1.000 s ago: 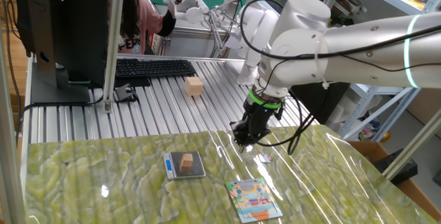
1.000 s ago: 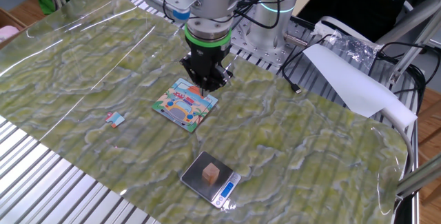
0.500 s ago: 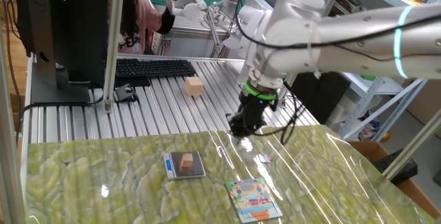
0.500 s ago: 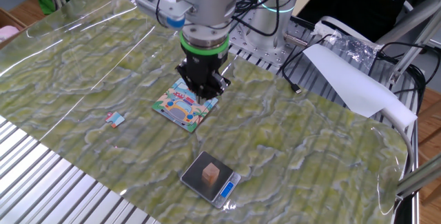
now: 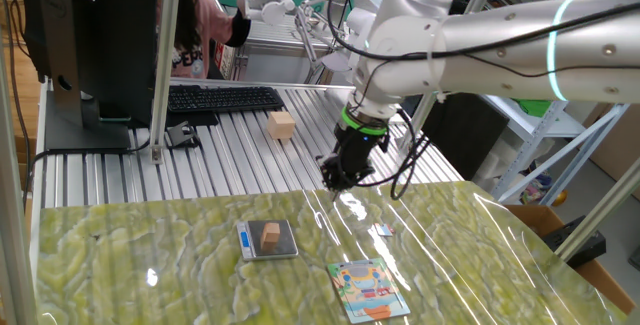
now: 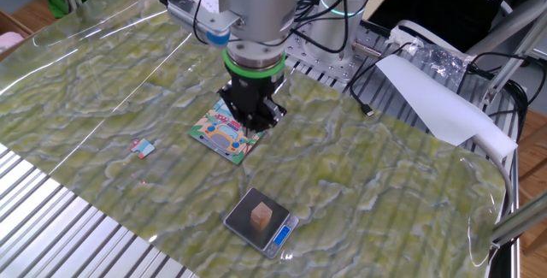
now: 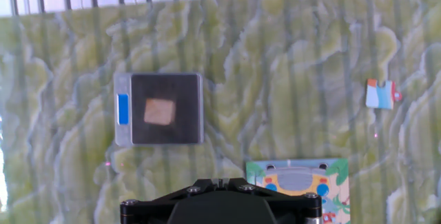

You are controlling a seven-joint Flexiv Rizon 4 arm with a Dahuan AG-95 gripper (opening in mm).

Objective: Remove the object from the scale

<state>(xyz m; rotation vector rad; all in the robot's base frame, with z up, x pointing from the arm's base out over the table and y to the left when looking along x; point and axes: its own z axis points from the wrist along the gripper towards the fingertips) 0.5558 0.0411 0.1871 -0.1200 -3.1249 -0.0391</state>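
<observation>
Scale (image 7: 159, 109) lies flat on the green marbled mat (image 7: 289, 72) in the hand view, a little toward 9 o'clock of the picture's middle, with a blue strip along its edge at 9 o'clock. The small tan-brown wooden cube (image 7: 159, 111) sits on the dark platform near its middle, slightly turned against the platform's edges, touching nothing else. In one fixed view the cube (image 5: 270, 233) stands upright on the scale (image 5: 268, 240), and the gripper (image 5: 333, 176) hangs in the air toward 2 o'clock of it, well apart, above the far edge of the mat (image 5: 120, 265). In the other fixed view the gripper (image 6: 249, 121) hovers above the colourful picture card (image 6: 229, 133), while the scale (image 6: 261, 221) and cube (image 6: 261, 216) lie near the table's front edge at about 6 o'clock from it. The fingers carry nothing, and I cannot tell how far apart they stand, since they are dark and bunched in both fixed views and only the dark body of the hand shows at the bottom of the hand view. A small scrap of blue, white and red (image 7: 380, 94) lies on the mat at 3 o'clock in the hand view, well apart from the scale. A larger pale wooden block (image 5: 282, 125) rests on the ribbed metal tabletop (image 5: 220, 155) beyond the mat, near a black keyboard (image 5: 225, 99).
</observation>
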